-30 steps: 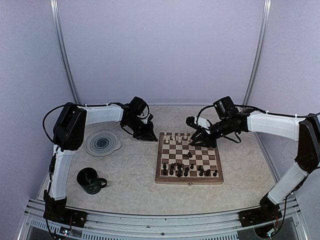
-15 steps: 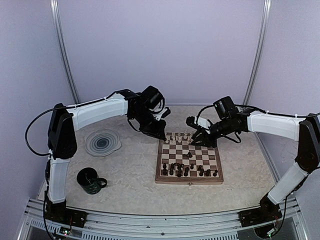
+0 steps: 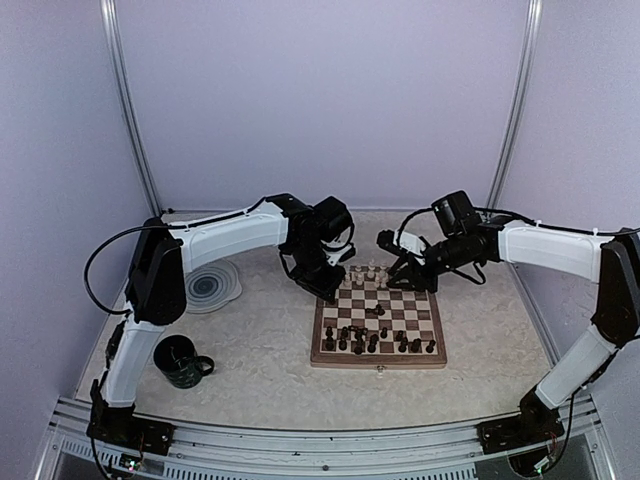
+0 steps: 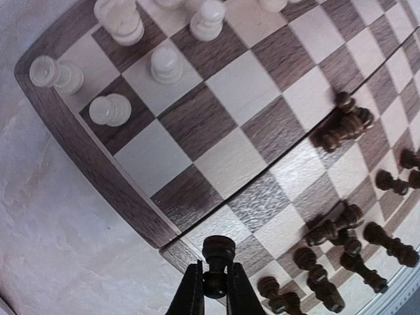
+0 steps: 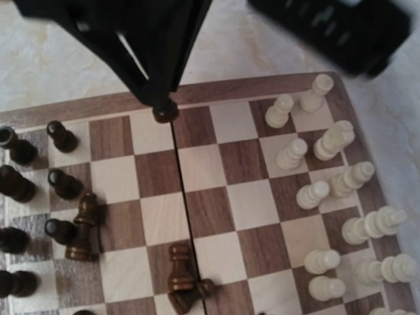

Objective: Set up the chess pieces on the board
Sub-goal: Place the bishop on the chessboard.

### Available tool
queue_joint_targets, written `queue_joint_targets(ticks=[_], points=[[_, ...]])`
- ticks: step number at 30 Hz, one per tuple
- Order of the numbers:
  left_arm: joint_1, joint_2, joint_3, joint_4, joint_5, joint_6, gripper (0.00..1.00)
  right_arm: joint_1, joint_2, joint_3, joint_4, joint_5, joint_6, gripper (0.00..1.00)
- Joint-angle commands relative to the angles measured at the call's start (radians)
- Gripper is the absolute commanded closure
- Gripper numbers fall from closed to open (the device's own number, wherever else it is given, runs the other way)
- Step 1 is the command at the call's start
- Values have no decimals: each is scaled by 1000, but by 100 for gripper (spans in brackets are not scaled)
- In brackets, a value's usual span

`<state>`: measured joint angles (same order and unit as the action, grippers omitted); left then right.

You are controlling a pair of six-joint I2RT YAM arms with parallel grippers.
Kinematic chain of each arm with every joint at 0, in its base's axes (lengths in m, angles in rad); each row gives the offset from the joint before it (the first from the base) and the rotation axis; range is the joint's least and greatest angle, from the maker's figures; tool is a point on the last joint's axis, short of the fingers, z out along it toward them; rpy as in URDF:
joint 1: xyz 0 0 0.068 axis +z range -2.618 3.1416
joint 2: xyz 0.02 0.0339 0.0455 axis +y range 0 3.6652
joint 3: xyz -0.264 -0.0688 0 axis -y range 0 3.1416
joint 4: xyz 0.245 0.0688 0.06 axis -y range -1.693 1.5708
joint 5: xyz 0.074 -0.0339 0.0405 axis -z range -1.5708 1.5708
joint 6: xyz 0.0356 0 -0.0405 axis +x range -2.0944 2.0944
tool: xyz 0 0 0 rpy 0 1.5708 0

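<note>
The board (image 3: pixel 378 362) lies in the middle of the table. Cream chess pieces (image 3: pixel 365 272) stand along its far rows and dark chess pieces (image 3: pixel 375 342) crowd its near rows. My left gripper (image 3: pixel 335 290) hangs over the board's far left part, shut on a dark pawn (image 4: pixel 218 252) and holding it just above the board's left rim (image 4: pixel 79 164). The right wrist view shows that pawn (image 5: pixel 165 113) at the board's edge. A dark piece (image 5: pixel 180 282) lies toppled mid-board. My right gripper (image 3: pixel 402 282) hovers over the far right squares. Its fingers are partly open.
A dark green mug (image 3: pixel 180 360) stands at the near left. A round grey swirl plate (image 3: pixel 212 285) lies left of the board, partly behind my left arm. Several dark pieces (image 4: pixel 344 125) lie tipped over on the board.
My left arm has swung right from beside the plate to the board's far left part, carrying the dark pawn. My right arm has barely moved.
</note>
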<state>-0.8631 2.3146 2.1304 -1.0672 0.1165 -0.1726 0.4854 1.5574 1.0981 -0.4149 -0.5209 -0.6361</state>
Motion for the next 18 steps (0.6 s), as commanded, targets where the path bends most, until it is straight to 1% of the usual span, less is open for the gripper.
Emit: queue_joint_targets(ticks=[1, 5, 10, 12, 18], points=[[-2, 31, -7, -49, -47, 15, 99, -8, 29, 11, -31, -27, -10, 69], [-5, 47, -3, -44, -34, 16, 95, -8, 40, 14, -36, -30, -12, 69], [-7, 64, 6, -37, -17, 17, 84, -8, 50, 15, -43, -38, -14, 68], [-8, 65, 6, -36, -19, 16, 82, -8, 54, 16, -45, -44, -14, 68], [-8, 60, 6, -23, 3, 13, 78, -3, 75, 22, -55, -57, -14, 66]])
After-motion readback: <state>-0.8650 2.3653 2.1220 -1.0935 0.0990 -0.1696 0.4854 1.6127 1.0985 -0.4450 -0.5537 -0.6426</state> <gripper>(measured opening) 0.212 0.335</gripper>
